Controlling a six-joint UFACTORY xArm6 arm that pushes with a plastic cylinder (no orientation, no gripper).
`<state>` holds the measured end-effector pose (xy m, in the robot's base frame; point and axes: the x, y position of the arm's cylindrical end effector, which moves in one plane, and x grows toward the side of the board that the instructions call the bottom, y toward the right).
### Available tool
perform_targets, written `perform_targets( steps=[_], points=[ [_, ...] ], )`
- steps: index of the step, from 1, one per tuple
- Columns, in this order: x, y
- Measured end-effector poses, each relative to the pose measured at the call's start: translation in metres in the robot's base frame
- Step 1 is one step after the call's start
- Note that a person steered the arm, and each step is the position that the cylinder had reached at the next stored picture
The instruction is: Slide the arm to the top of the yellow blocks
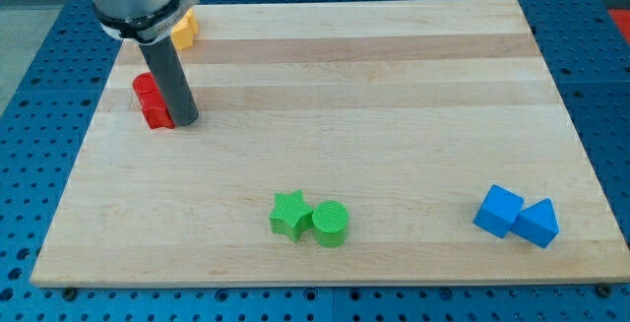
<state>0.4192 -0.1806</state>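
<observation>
A yellow block [184, 31] sits at the board's top left corner, partly hidden behind the arm's grey body; its shape cannot be made out. My tip [186, 121] rests on the board below the yellow block, just right of and touching or nearly touching a red block [150, 102]. The dark rod rises from the tip up to the arm's body at the view's top left. Whether a second yellow block lies behind the arm cannot be seen.
A green star [288, 214] and a green cylinder [330, 224] sit together at the bottom middle. A blue cube [498, 210] and a blue triangular block [537, 223] sit together at the bottom right. The wooden board [394, 86] lies on a blue pegboard table.
</observation>
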Motion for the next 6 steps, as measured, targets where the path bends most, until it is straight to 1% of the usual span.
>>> perform_targets(
  steps=[1, 2, 3, 4, 5, 6],
  points=[
    [0.000, 0.008],
    [-0.035, 0.075],
    [-0.086, 0.094],
    [-0.145, 0.093],
    [-0.214, 0.085],
    [-0.227, 0.085]
  ],
)
